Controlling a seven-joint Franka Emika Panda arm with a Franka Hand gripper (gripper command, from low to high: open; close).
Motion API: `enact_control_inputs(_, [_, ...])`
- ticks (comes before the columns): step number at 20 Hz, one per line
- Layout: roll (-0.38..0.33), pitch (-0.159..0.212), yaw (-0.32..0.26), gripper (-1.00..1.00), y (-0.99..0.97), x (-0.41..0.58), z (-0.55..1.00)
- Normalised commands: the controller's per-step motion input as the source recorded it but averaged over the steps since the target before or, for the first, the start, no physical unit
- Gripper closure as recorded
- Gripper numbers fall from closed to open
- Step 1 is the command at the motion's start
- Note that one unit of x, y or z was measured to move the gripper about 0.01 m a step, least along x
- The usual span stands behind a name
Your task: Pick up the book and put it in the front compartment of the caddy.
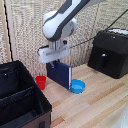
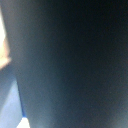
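The book (image 1: 59, 74) is a thin navy-blue hardcover held upright above the wooden table, between a small red cup and a blue bowl. My gripper (image 1: 54, 60) points down at its top edge, with the jaws closed on either side of it. The book's lower edge is well clear of the table. In the wrist view the book's dark cover (image 2: 75, 60) fills nearly the whole picture, blurred and very close. The caddy (image 1: 20, 100), a large black open-topped box with dividers, stands at the exterior view's lower left.
A small red cup (image 1: 41, 82) sits between the book and the caddy. A round blue bowl (image 1: 77, 86) lies just beside the book on the exterior view's right. A black boxy appliance (image 1: 109, 53) stands at the back right. A wicker screen lines the back.
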Motion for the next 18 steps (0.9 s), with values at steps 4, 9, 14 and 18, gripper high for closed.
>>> enact_control_inputs(4, [0.006,-0.008,-0.261,1.00,0.03,0.001,0.91])
enact_control_inputs(9, [0.014,-0.025,-0.338,1.00,0.00,-0.037,0.79])
enact_control_inputs(14, [0.015,-0.009,-0.353,1.00,0.00,-0.017,0.73])
enact_control_inputs(18, [0.006,0.000,-0.372,1.00,-0.02,0.000,0.61])
